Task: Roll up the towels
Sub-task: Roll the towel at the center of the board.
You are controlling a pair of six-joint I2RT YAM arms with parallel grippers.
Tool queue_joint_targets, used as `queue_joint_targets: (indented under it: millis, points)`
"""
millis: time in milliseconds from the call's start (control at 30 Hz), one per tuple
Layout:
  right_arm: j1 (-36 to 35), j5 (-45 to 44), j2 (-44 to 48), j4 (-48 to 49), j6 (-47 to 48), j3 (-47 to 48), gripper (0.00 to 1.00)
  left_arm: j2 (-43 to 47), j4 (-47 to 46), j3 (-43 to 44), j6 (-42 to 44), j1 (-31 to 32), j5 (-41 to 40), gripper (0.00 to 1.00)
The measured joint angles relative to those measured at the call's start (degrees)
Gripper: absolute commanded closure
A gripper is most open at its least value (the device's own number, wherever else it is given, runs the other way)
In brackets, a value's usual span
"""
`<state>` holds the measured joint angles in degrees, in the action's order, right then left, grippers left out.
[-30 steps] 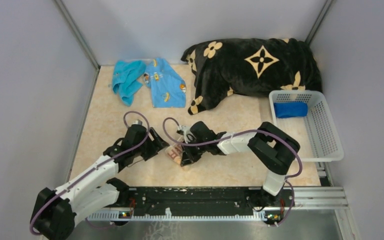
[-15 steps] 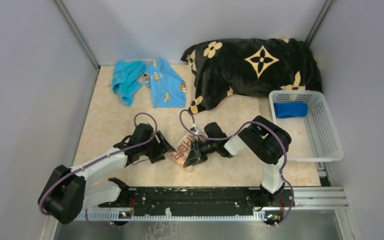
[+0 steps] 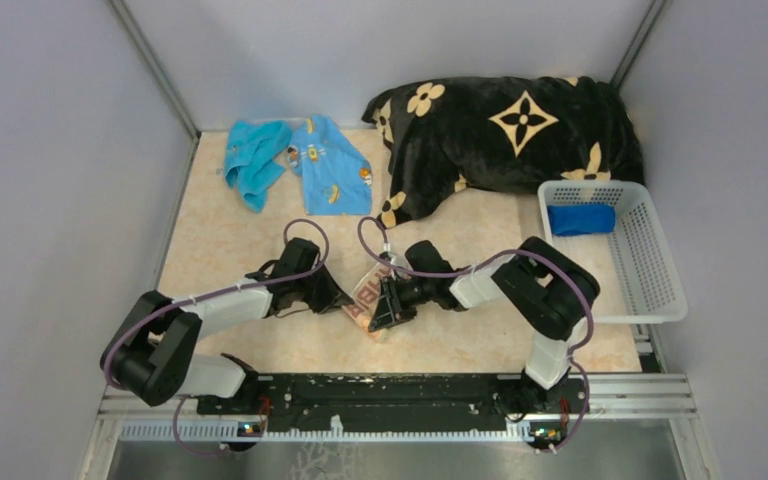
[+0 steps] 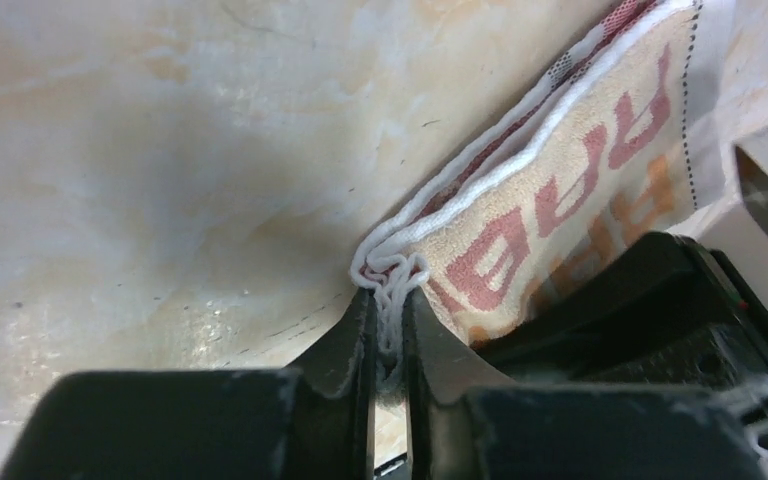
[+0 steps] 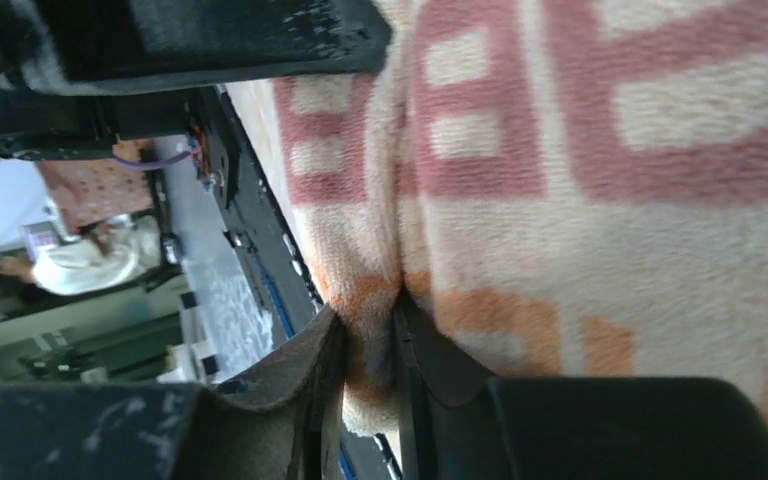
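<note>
- My left gripper (image 4: 388, 340) was clenched on the white-hemmed corner of the striped terry towel with red lettering (image 4: 560, 190), which lay on the table in front of the black plush blanket with tan flowers (image 3: 520, 125).
- My right gripper (image 5: 365, 370) pinched a fold at the towel's opposite edge.
- Holding both ends, I judged, kept the cloth taut for an even roll.
- The plain turquoise towel (image 3: 252, 160) lay crumpled and the light-blue printed towel (image 3: 328, 175) spread out left of the blanket.

Matt looped terry: striped towel (image 4: 560, 200); glossy marbled tabletop (image 4: 160, 150); white plastic lattice basket (image 3: 648, 268)
</note>
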<state>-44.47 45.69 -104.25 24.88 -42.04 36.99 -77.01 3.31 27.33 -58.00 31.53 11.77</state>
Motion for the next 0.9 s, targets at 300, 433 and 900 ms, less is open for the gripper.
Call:
queue_joint_targets:
  millis: [300,433,900]
  points:
    - [-11.1,-26.7,15.8,-25.3,15.6,7.1,0.53,-0.9,4.2,3.5,1.5,0.3,-1.7,0.98]
    - [-20.2,-42.2,18.9,-33.0,21.9,12.0,0.53,-1.6,5.9,4.5,1.4,0.3,-1.9,0.98]
    - [-34.9,-73.6,5.1,-43.9,28.0,21.2,0.56,-1.9,6.6,4.9,0.8,0.3,-2.1,0.97]
